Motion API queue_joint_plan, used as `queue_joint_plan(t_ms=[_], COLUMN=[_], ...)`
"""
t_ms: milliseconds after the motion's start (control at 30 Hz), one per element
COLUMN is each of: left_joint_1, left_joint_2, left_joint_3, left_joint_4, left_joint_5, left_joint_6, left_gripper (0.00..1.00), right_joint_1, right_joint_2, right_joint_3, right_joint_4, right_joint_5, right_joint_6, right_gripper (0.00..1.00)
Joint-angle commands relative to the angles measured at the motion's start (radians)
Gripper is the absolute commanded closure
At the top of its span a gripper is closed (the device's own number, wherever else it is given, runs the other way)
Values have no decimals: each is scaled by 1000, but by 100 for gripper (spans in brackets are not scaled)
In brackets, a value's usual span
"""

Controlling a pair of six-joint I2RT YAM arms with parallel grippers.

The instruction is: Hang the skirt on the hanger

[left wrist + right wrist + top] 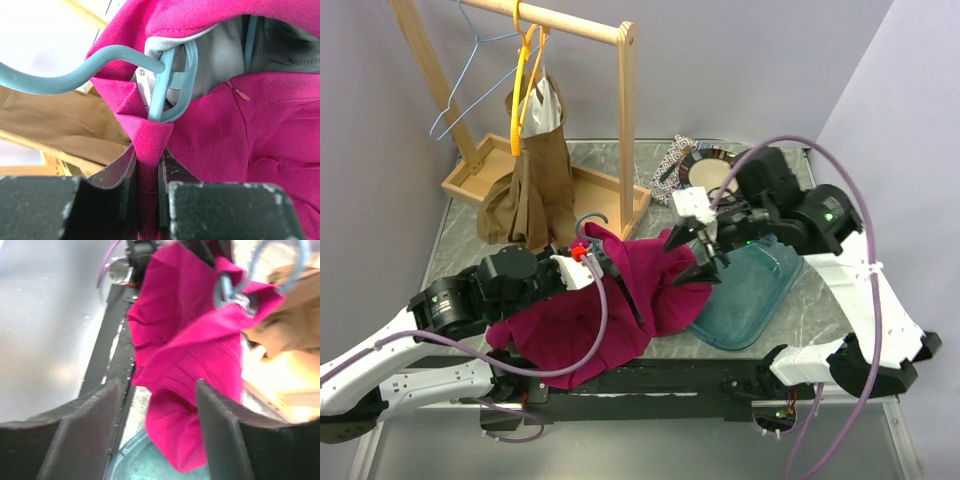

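Over the near middle of the table (820,300), the magenta skirt (610,320) is hanging from the left gripper, and its right edge is draping over the rim of a teal tray (765,280). A fold of the waistband is being pinched by the left gripper (147,172), whose 2 fingers (117,177) are being pressed narrowly together on the cloth. Just beyond that pinch, the teal hanger (172,85) is being wrapped by the waistband: its neck is showing inside the waist opening against the grey lining, and its hook is sticking out to the left, clear of the fabric. The right gripper (698,250) is being held over the skirt's right side, near the tray's left rim, with its jaws spread wide and nothing gripped between them; in its wrist view the magenta cloth is showing beyond the gap. At the far left, a wooden rack (625,110) is standing on the table, and a brown garment (535,180) is hanging from it on an orange hanger (523,90), beside a blue wire hanger (470,85). A plate (715,178) is lying behind the right arm.
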Motion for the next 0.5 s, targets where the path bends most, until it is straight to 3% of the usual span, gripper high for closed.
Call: queue_joint_plan(t_ms=[0,167,300,400,467], left_joint_1=[-1,0,-1,0,-1], left_joint_2=[-35,-52,-54,-46,-47], left_joint_3=[36,30,22,22,21], left_joint_4=[141,170,193,208,219], left_joint_5=[95,162,187,192,196], left_joint_6=[12,-5,-23,-38,-49], left_gripper=[99,99,99,99,99], right_joint_1=[-67,-56,9,95,138], right_joint_2=[33,114,160,162,154], right_joint_3=[-2,-14,-18,-68,-128], right_joint_4=[57,86,117,141,190], right_joint_5=[-14,-75,-28,35,60], right_joint_6=[-21,-58,-24,0,38], right_gripper=[19,17,18,22,33])
